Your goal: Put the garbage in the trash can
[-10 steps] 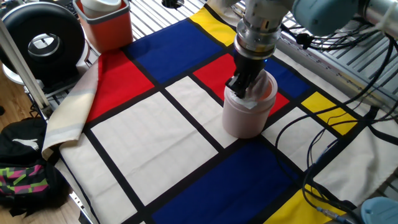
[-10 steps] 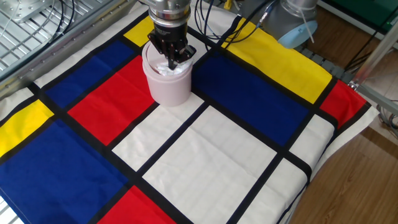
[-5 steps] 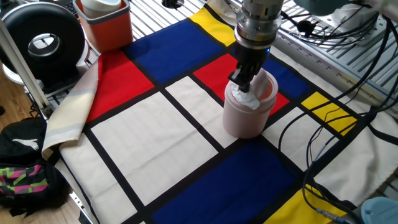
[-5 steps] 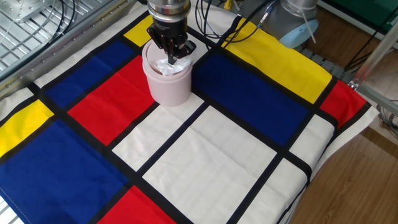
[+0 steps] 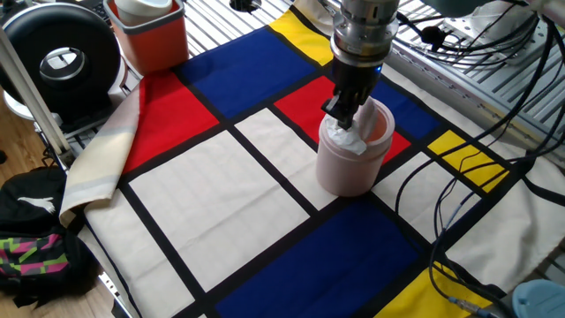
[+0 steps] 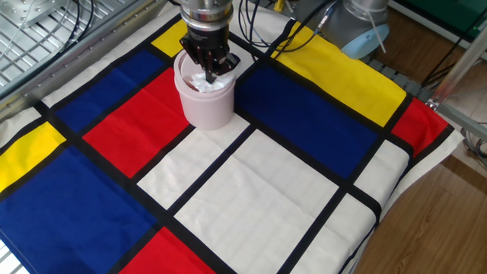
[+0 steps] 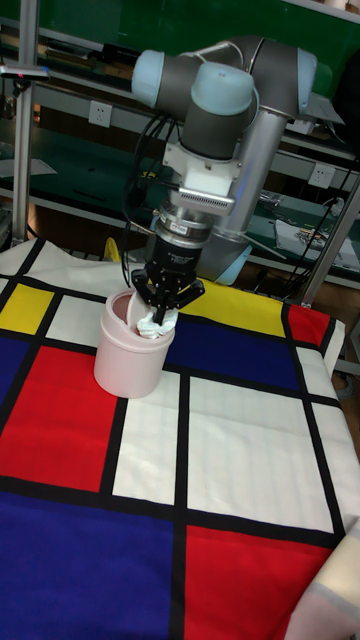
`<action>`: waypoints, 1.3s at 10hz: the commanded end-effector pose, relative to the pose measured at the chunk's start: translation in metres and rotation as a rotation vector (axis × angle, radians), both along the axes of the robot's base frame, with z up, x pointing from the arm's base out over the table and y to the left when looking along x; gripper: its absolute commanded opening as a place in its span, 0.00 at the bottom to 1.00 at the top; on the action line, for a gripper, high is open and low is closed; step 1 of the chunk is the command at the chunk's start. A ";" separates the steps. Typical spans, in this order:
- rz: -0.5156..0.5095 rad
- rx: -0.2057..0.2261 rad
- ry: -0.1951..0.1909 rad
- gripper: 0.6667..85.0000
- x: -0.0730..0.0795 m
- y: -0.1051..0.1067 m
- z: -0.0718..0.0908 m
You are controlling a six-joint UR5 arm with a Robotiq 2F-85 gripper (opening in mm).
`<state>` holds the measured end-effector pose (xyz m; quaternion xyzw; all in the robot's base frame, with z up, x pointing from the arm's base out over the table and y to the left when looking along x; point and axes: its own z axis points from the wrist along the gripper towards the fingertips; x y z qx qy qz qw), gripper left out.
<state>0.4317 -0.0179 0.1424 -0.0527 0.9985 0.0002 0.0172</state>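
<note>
The trash can (image 5: 349,172) (image 6: 207,106) (image 7: 130,365) is a pale pink cylinder standing upright on the checked cloth, with its mouth open. The garbage (image 5: 350,142) (image 6: 202,80) (image 7: 151,327), a crumpled white tissue wad, sits at the can's rim and sticks partly out of the mouth. My gripper (image 5: 342,124) (image 6: 209,74) (image 7: 160,315) points straight down over the mouth. Its fingertips are drawn together on the top of the wad. The part of the tissue inside the can is partly visible through the mouth.
A red-orange square bin (image 5: 152,35) stands at the cloth's far corner, next to a black round device (image 5: 62,57). Cables (image 5: 468,203) trail over the cloth beside the can. A bag (image 5: 35,247) lies on the floor past the cloth's hanging edge.
The gripper has risen a little from deep in the can's mouth. More of the white tissue now shows above the rim.
</note>
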 end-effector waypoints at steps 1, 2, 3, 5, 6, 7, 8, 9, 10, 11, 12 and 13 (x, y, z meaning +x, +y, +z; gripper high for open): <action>0.009 0.035 -0.030 0.12 0.007 0.004 -0.014; 0.010 0.039 -0.038 0.12 0.010 0.006 -0.019; 0.010 0.041 -0.041 0.12 0.011 0.007 -0.023; 0.018 0.039 -0.046 0.12 0.013 0.007 -0.026; 0.028 0.038 -0.041 0.13 0.011 0.007 -0.027; 0.030 0.037 -0.041 0.14 0.010 0.008 -0.028; 0.033 0.037 -0.037 0.14 0.010 0.008 -0.027; 0.047 0.053 -0.036 0.15 0.008 0.010 -0.028; 0.039 0.059 -0.030 0.17 0.007 0.014 -0.022; 0.024 0.018 0.022 0.17 -0.003 0.009 -0.010; 0.039 0.039 0.024 0.18 -0.003 0.013 -0.005; 0.045 0.049 0.015 0.21 -0.001 0.013 -0.004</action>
